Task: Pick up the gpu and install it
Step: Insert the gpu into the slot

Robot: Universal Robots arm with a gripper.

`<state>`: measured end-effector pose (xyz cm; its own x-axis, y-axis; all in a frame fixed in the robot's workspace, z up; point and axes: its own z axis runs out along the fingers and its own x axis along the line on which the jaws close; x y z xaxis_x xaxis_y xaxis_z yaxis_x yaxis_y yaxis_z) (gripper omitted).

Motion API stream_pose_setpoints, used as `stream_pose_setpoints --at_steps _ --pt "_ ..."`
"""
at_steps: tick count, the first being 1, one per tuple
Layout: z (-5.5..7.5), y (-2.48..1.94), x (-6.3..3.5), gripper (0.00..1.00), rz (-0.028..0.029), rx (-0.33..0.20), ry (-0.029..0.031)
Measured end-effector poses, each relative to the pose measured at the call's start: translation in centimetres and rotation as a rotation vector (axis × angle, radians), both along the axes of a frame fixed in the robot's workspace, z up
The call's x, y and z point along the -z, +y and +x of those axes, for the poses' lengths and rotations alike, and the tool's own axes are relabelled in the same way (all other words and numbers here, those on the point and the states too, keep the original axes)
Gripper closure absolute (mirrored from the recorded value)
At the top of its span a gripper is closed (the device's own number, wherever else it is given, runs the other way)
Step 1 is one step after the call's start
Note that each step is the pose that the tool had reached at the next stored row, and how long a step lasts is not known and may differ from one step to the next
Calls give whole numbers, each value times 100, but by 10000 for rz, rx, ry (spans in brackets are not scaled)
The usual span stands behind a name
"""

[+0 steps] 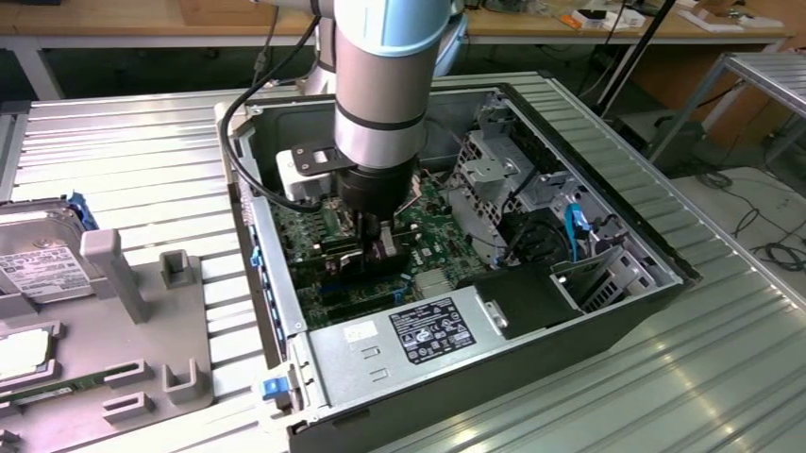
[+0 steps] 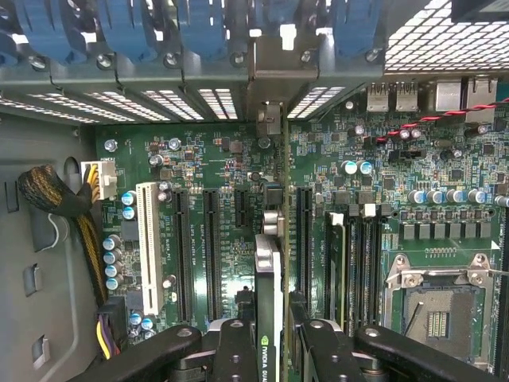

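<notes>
I am reaching my arm down into the open computer case (image 1: 605,236), and my gripper (image 1: 368,253) is hanging just above the green motherboard (image 1: 435,203) inside it. My fingers (image 2: 231,350) are opening around the gpu (image 2: 269,302), which is edge-on between them; its narrow black edge is showing a green logo and the white letters "QUA", the rest being cut off. The card is standing upright over the motherboard, lined up with the row of long black expansion slots (image 2: 211,239) and lying between them and the memory slots (image 2: 358,255). Whether its lower edge is touching a slot I cannot tell. A white slot (image 2: 148,243) is running alongside the black ones, farther from the card, and the empty silver processor socket (image 2: 433,306) is sitting beyond the memory slots. Blue clips (image 2: 191,28) are lining the case wall ahead of the card's bracket end.

In the exterior view, the power supply (image 1: 416,330) at the near end of the case is carrying a black label with white print too small to read. Outside the case, toward the exterior view's left, a grey holder tray (image 1: 164,321) is resting on the ribbed metal table (image 1: 151,151), with a silver hard drive (image 1: 38,264) and a narrow green memory stick (image 1: 57,389) beside it.
</notes>
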<state>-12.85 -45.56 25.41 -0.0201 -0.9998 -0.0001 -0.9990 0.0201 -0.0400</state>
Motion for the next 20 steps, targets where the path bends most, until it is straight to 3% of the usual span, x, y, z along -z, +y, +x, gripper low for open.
stream_pose_setpoints --at_steps 9,10,12,14,17,20 --pt "0 0 0 73 -1 0 0" --pt "-3 1 5 72 13 6 0" --pt "0 0 0 60 1 0 -1" --pt "1 6 -2 60 -4 2 1" --pt "0 7 -93 60 -10 12 13" --pt "-1 7 -290 60 -36 12 42"
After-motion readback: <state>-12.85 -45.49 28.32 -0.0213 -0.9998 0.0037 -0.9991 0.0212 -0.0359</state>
